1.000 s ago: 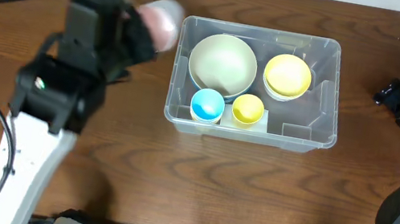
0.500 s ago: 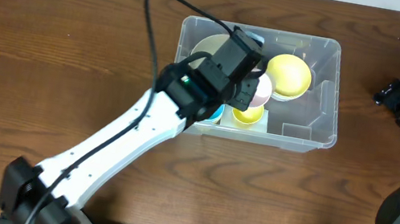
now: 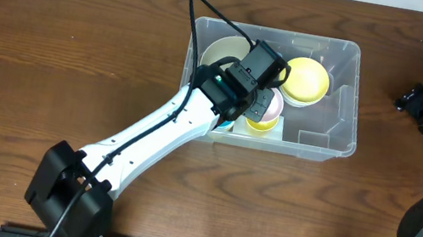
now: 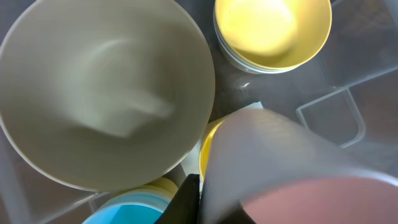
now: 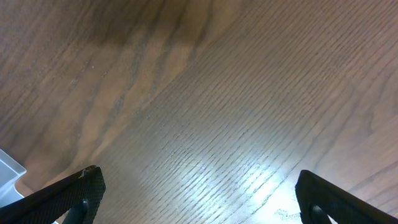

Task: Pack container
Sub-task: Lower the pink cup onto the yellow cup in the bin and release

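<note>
The large clear plastic rectangular container [image 3: 334, 117] sits on the brown wooden bench [image 3: 77, 44], right of centre, with its open top up so that things can be lowered straight in. Its left half is already crowded. A wide pale grey-green bowl [image 4: 106, 93] fills the far left corner, and a shallow yellow bowl [image 4: 272, 28] lies beside it. A small blue cup [image 4: 124, 211] and a small yellow cup [image 3: 262, 125] stand along the near wall.

The left arm reaches in over the near left corner. The left pincer [image 3: 262, 99] is pressed nearly together, pinching the wall of a translucent pink plastic cup [image 4: 298, 186]. The pink cup hangs directly above the small yellow cup, between the two bowls. It is likely held there because that cup offers a place to nest it, which would save floor space. Whether the two cups already touch cannot be told, as the pink one blurs across the wrist view.

The right end of the container floor is bare, so room remains. Letting go calls for the pink cup to be level and centred, or it may tip against the pale bowl's rim.

The right pincer [image 5: 199, 193] is spread wide over bare bench, well apart from the container and holding nothing. It seems parked there to leave the left arm a free path.
</note>
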Motion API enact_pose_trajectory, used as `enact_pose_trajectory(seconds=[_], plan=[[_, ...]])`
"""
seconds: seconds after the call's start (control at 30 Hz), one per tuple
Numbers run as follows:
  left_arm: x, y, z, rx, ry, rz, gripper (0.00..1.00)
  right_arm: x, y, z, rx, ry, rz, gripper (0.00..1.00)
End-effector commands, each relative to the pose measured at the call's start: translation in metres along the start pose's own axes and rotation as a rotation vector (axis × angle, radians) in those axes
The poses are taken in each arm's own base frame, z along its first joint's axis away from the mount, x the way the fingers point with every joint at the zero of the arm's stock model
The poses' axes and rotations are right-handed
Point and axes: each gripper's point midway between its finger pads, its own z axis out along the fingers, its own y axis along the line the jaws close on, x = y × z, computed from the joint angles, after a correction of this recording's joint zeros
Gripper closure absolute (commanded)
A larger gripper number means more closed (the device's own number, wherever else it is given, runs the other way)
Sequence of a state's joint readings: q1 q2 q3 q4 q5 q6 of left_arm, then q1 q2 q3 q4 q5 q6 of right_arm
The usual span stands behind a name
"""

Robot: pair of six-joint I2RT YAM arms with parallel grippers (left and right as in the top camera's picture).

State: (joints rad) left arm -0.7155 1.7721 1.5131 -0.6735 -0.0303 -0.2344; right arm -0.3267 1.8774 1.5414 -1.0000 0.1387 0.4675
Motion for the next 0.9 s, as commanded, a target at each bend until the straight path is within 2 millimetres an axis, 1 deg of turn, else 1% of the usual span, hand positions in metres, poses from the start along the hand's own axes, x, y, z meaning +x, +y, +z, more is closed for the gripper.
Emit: enact_pose_trajectory(seconds=[0.0, 0.17, 0.33, 0.37, 0.4, 0.5, 0.53, 0.57, 0.63, 0.7, 0.8, 0.87], plan=[[0.002, 0.004, 0.001, -0.018, 0.008, 0.013, 0.89, 0.001, -0.002, 0.004, 0.011, 0.006, 0.017, 0.01], [0.01, 0.004, 0.004, -0.015, 0.042, 0.015, 0.89, 0.001, -0.002, 0.004, 0.011, 0.006, 0.017, 0.01], [0.013, 0.004, 0.008, -0.018, 0.057, 0.016, 0.88, 0.001, -0.002, 0.004, 0.011, 0.006, 0.017, 0.01], [0.013, 0.004, 0.008, -0.017, 0.056, 0.016, 0.84, 0.001, -0.002, 0.004, 0.011, 0.006, 0.017, 0.01], [0.013, 0.004, 0.008, -0.016, 0.053, 0.016, 0.76, 0.001, -0.002, 0.004, 0.011, 0.006, 0.017, 0.01], [0.007, 0.004, 0.005, -0.016, 0.032, 0.013, 0.35, 0.001, -0.002, 0.004, 0.011, 0.006, 0.017, 0.01], [0.003, 0.005, 0.002, -0.02, 0.018, 0.013, 0.25, 0.001, -0.002, 0.004, 0.011, 0.006, 0.017, 0.01], [-0.001, 0.006, -0.003, -0.029, 0.002, 0.01, 0.16, 0.001, -0.002, 0.004, 0.011, 0.006, 0.017, 0.01], [-0.012, 0.013, -0.017, -0.057, -0.037, 0.003, 0.1, 0.001, -0.002, 0.004, 0.011, 0.006, 0.017, 0.01], [-0.024, 0.027, -0.041, -0.105, -0.092, -0.013, 0.04, 0.001, -0.002, 0.004, 0.011, 0.006, 0.017, 0.01], [-0.034, 0.047, -0.08, -0.155, -0.165, -0.043, 0.0, 0.001, -0.002, 0.004, 0.011, 0.006, 0.017, 0.01], [-0.033, 0.058, -0.109, -0.16, -0.2, -0.066, 0.02, 0.001, -0.002, 0.004, 0.011, 0.006, 0.017, 0.01]])
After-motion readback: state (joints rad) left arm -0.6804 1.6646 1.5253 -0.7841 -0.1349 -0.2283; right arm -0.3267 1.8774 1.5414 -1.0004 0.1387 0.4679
